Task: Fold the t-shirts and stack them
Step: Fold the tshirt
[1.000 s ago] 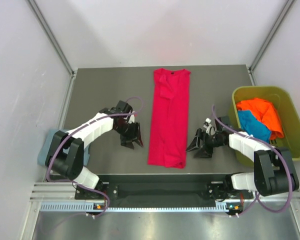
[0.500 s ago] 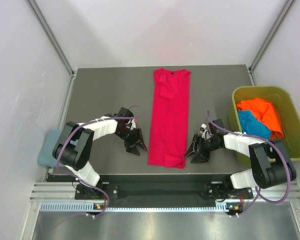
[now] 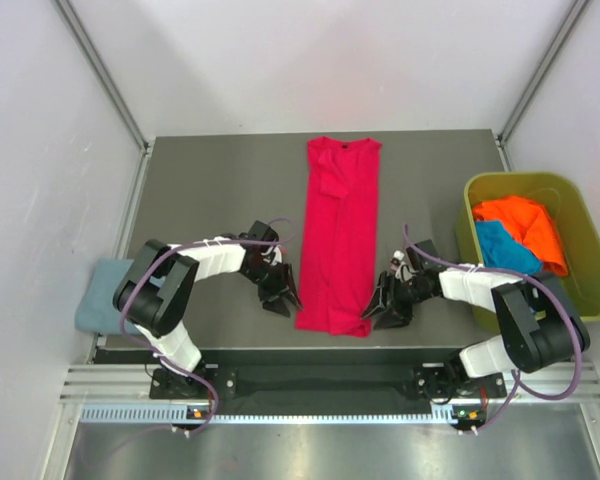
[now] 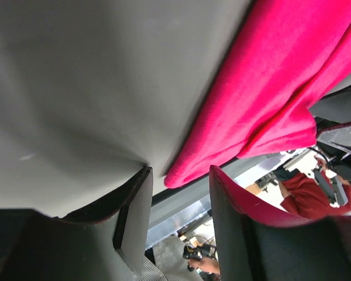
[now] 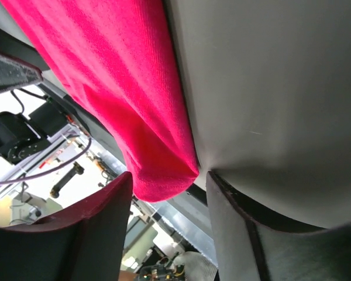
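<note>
One red t-shirt (image 3: pixel 338 235) on grey table (image 3: pixel 210 190); white walls (image 3: pixel 310 60).

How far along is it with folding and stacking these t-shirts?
Done: the grey-blue t-shirt lies at the left, apparently folded; the red t-shirt is folded into a long strip. In hand: the left gripper and right gripper sit open at its near corners. Left: fold it shorter, stack it, then the orange t-shirt and turquoise t-shirt in the bin.
</note>
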### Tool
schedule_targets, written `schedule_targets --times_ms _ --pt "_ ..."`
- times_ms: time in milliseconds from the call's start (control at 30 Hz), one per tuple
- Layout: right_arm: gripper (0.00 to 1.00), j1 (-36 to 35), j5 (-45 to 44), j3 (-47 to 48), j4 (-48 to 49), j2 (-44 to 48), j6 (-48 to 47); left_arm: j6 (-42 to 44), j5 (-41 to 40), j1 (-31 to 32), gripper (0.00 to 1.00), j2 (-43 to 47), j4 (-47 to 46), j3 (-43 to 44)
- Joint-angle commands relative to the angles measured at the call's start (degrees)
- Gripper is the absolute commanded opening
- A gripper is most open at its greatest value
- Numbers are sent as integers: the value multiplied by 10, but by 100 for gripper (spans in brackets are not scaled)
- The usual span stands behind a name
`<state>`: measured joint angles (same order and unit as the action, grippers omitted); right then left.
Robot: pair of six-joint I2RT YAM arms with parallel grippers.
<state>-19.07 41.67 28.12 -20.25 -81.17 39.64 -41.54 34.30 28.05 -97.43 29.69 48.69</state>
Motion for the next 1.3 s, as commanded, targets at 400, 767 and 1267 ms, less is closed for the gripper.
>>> schedule_targets --times_ms 400,767,1267 --pt "44 -43 -81 -23 44 -24 10 -32 -5 29 48 7 -70 -47" --pt "52 -77 -106 -14 28 -26 9 -42 -17 33 47 19 -99 -75" --pt "50 -52 -169 -19 -31 4 -33 -39 -21 33 13 26 -90 -82"
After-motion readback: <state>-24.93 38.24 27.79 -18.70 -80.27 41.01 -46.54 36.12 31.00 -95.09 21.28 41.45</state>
